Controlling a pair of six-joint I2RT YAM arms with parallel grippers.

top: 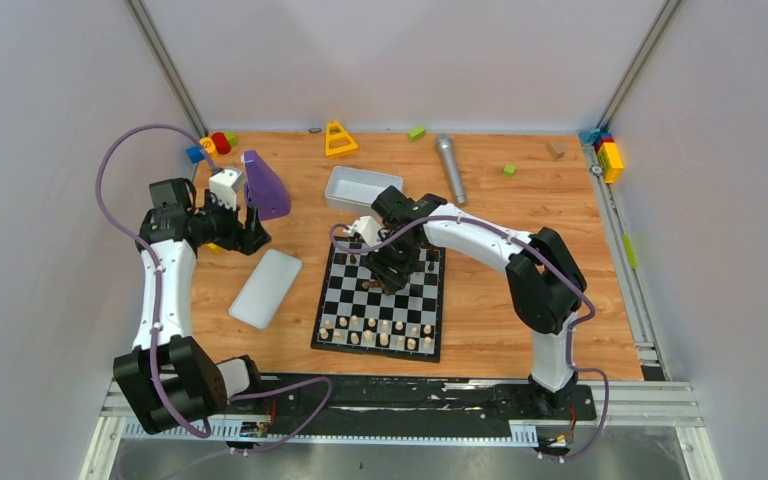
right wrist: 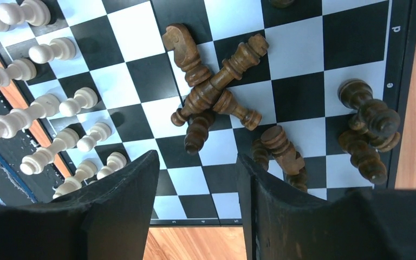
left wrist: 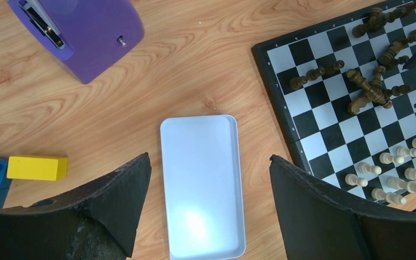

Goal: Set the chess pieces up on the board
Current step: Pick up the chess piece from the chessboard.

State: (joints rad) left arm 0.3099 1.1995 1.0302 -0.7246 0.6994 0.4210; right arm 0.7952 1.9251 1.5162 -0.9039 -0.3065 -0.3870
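Right gripper (right wrist: 196, 158) open over toppled dark chess pieces (right wrist: 211, 92) on board (right wrist: 298, 32); left gripper (left wrist: 210, 158) open above white lid (left wrist: 202, 187)

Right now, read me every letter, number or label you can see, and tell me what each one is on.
"d", seen upside down as "p": the board's black border, right wrist view.
"e": same border, just below it.
Marks on the border's bottom strip: too small to read.
Nothing else readable.

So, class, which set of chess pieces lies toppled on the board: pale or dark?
The dark brown pieces: they lie heaped on their sides, while the pale pieces stand upright in rows.
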